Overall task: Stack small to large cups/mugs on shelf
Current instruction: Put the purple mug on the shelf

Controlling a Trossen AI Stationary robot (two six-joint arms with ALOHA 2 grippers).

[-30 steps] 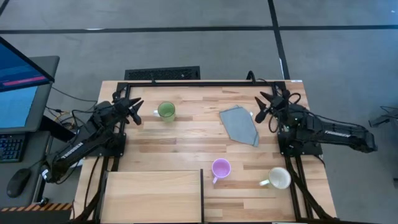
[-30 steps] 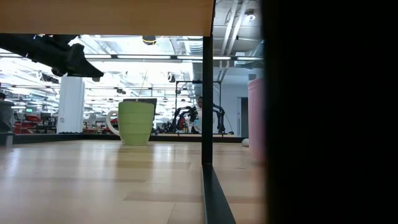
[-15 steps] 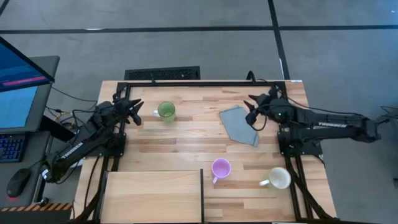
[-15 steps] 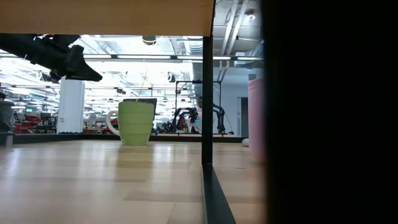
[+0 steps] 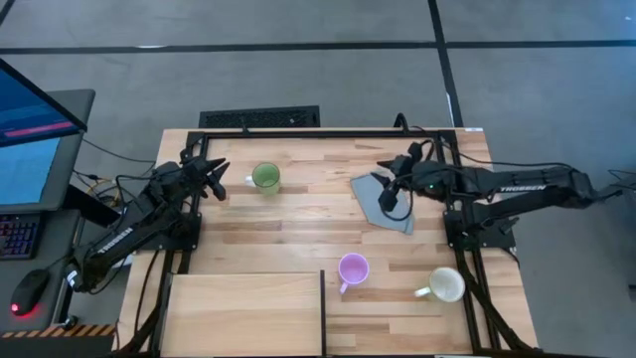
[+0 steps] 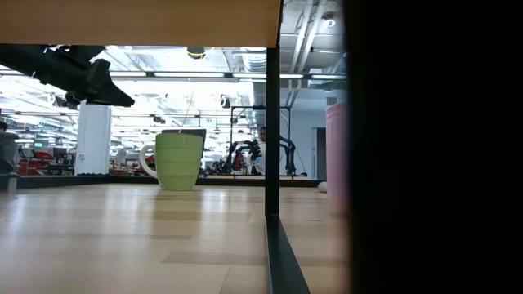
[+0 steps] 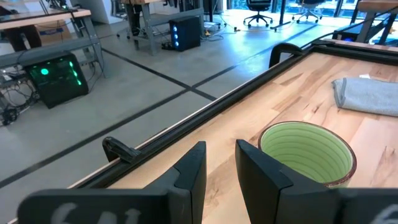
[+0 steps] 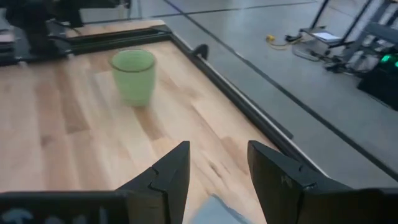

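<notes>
Mugs all rest on the tabletop (image 5: 298,214), none on the shelf (image 5: 243,313): we see the purple mug (image 5: 353,269) just beside the shelf, the white mug (image 5: 446,285) beyond it, the green mug (image 5: 264,177) well apart. Left gripper (image 5: 217,180), fingers slightly parted and empty, waits beside the green mug. Right gripper (image 5: 388,192) hangs open above the grey cloth (image 5: 383,200).

A green mug (image 6: 180,161) stands upright near the far edge of the table (image 6: 122,237), with a dark gripper (image 6: 98,82) hanging above.

Robotics lab: office chairs (image 7: 258,12), computers (image 7: 185,31).
</notes>
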